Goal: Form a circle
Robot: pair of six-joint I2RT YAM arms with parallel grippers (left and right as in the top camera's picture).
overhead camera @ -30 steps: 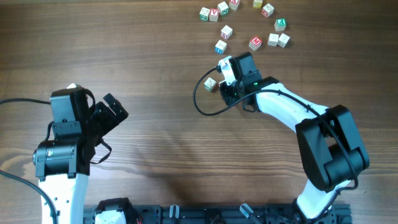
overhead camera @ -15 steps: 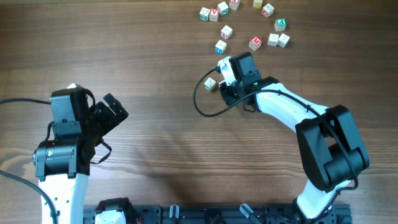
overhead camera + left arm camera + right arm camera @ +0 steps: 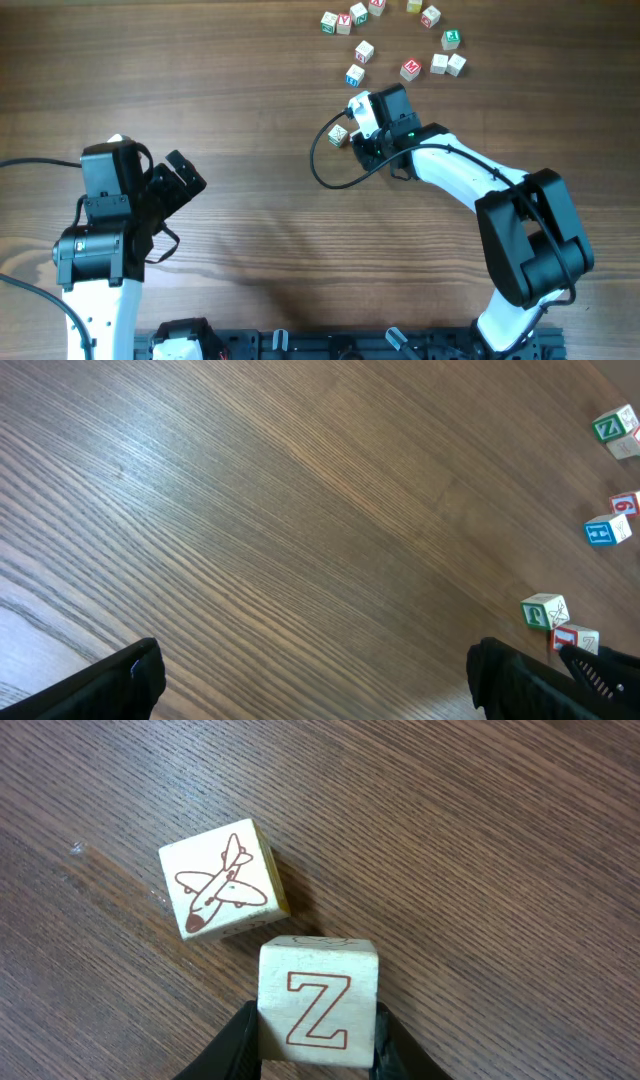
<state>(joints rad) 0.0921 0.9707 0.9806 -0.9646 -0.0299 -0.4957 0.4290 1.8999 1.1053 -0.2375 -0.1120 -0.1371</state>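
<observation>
White-black arms [image 3: 457, 170]; possibly a green light [image 3: 408, 131]

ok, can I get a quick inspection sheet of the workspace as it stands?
Surface: wooden table, plain grain, no spills seen.
Job's things: circle is no ring, only a clump of cubes by the red M cube; scattered cubes along the far edge; airplane cube close beside the Z cube, contact unclear.
Clutter: nothing seen.
Grippers: left gripper open, empty, over wood; right gripper shut on the Z cube.
Cables: black loop off the right arm, lying over the table; left cable runs off the left edge.
Surroundings: black rail at the near edge.
</observation>
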